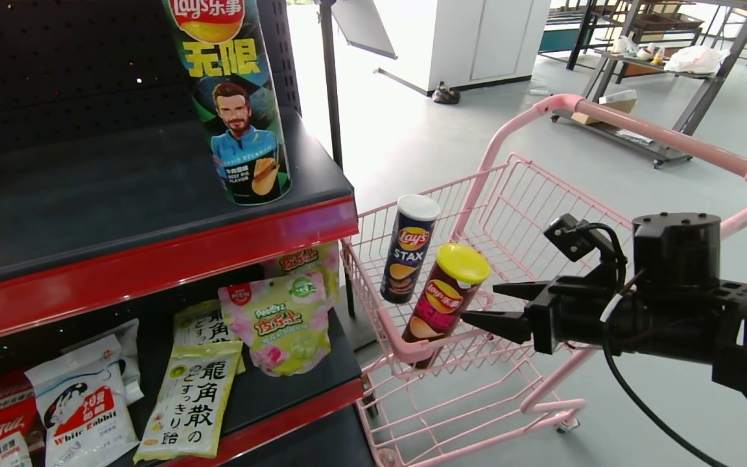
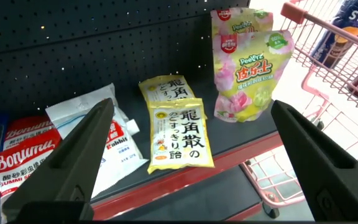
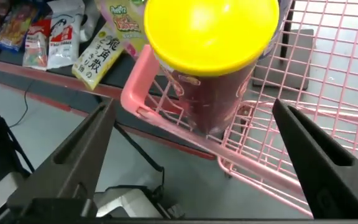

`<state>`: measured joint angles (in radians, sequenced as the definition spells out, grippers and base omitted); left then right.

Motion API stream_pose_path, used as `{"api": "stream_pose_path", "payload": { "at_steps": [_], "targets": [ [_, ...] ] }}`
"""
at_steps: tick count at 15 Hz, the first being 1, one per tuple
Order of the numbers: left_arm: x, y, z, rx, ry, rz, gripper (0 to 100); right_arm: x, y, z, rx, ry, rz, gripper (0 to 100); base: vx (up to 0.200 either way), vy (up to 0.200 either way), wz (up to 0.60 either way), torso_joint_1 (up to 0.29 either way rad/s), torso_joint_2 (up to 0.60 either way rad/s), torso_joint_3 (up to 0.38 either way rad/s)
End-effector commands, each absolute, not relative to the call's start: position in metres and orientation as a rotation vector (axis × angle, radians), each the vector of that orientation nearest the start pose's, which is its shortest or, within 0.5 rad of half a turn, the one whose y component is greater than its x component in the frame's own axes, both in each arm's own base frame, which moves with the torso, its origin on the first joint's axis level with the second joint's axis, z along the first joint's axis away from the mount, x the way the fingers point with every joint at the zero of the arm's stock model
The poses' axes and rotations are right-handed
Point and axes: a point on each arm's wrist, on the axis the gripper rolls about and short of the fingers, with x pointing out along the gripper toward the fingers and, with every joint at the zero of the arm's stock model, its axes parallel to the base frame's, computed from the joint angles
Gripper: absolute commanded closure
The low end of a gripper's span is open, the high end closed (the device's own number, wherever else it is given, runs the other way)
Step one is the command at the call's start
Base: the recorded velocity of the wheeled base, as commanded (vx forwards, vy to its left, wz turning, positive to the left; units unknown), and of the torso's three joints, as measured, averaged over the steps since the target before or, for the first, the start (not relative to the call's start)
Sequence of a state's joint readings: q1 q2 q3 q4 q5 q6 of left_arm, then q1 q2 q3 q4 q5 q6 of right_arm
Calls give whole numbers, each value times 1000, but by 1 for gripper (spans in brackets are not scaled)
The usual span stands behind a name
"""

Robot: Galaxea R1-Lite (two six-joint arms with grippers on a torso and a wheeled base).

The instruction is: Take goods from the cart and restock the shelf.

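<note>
A dark red chips can with a yellow lid (image 1: 443, 299) leans in the front corner of the pink cart (image 1: 639, 131), next to a dark blue can with a white lid (image 1: 410, 249). My right gripper (image 1: 482, 303) is open just to the right of the red can, fingertips close to its side. In the right wrist view the red can (image 3: 211, 37) lies straight ahead between the spread fingers (image 3: 73, 168). My left gripper (image 2: 191, 106) is open in front of the lower shelf, facing a yellow candy bag (image 2: 180, 134). A tall green chips can (image 1: 238, 97) stands on the upper shelf.
The lower shelf (image 1: 270, 395) holds a pink-green snack bag (image 1: 286, 324), yellow bags (image 1: 190, 395), a white candy bag (image 1: 85, 415) and red packs. The upper shelf (image 1: 88, 194) has bare room left of the green can. Grey floor and metal racks lie behind the cart.
</note>
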<state>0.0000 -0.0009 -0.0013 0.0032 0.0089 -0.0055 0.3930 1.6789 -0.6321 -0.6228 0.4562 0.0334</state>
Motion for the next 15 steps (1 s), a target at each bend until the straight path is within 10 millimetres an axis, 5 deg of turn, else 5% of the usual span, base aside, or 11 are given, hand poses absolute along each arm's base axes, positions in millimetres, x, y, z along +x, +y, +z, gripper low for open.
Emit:
{"api": "stream_pose_path", "payload": {
  "at_steps": [1,14,15],
  "targets": [
    [-23,0,76,-6,2,9,0,266,122,137,45,468,831,0,0,0,0,0,0,0],
    [-23,0,76,-6,2,9,0,316,154,103,37,450,858,0,0,0,0,0,0,0],
    [-23,0,76,-6,2,9,0,319,155,105,39,438,859,100,0,0,0,0,0,0]
  ]
}}
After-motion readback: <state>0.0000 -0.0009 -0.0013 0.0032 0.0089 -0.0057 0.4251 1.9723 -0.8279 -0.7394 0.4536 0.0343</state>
